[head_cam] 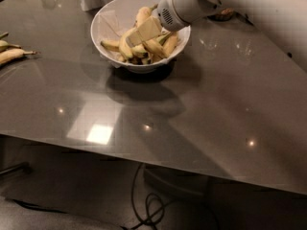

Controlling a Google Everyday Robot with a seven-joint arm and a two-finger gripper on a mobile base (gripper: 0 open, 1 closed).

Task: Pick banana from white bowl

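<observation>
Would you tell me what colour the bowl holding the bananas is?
The bowl is white, camera view; the gripper is over it.

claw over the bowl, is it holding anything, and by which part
Cannot tell: the claw sits among the bananas in the white bowl, any hold hidden.

The hand (pixel 144 31) hangs over the white bowl (pixel 106 20), heaped bananas (pixel 144 49) crowding beneath; open table (pixel 216 109) lies around.

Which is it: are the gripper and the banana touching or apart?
Cannot tell. The camera view shows the gripper overlapping the banana inside the white bowl; neither contact nor gap shows plainly.
</observation>
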